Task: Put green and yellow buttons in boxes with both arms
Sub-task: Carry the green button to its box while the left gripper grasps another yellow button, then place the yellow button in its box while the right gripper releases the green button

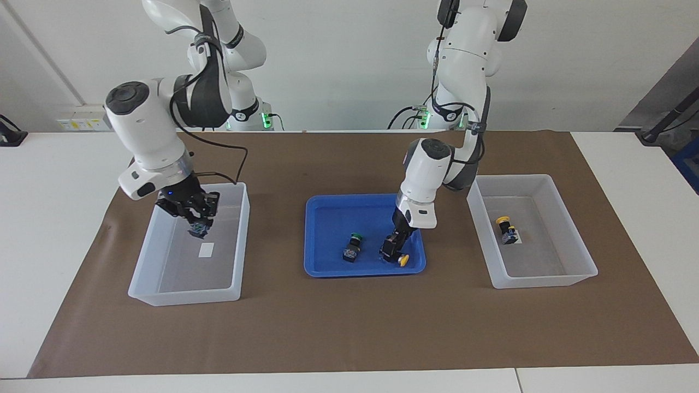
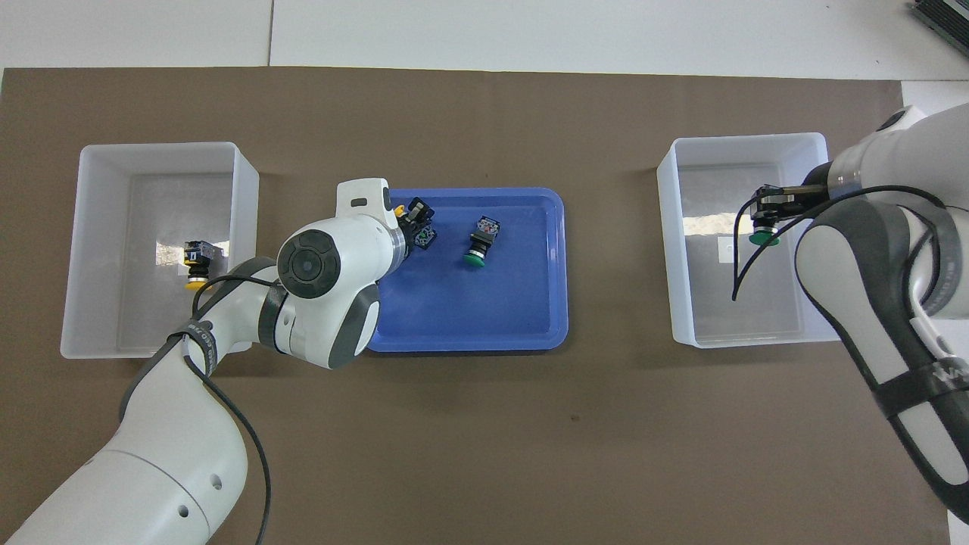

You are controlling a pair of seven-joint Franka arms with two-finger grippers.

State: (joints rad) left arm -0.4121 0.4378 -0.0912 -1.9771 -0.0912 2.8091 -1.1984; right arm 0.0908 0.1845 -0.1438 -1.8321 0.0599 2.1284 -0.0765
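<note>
facing view, nearest first: my right gripper (image 1: 197, 225) is pinched tight on the held green button (image 2: 764, 239), up in the air over the right-end box (image 1: 164, 297). its white label (image 1: 206, 249) lies just under my fingertips. the button's long axis runs toward and away from my base, with the cap facing me.

my left gripper (image 1: 394, 250) is down in the blue tray (image 1: 327, 270), right at the tray yellow button (image 1: 404, 260). i cannot tell whether the fingers have closed on it. the button lies on its side, its cap poking out past my fingertips, away from me and toward my left arm's end.

just beside that gripper, toward my right arm's end, the tray green button (image 1: 351, 248) also lies on its side, cap toward me.

further off toward my left arm's end, the left-end box (image 1: 546, 279) holds the boxed yellow button (image 1: 507, 229), lying flat with its cap toward me.
</note>
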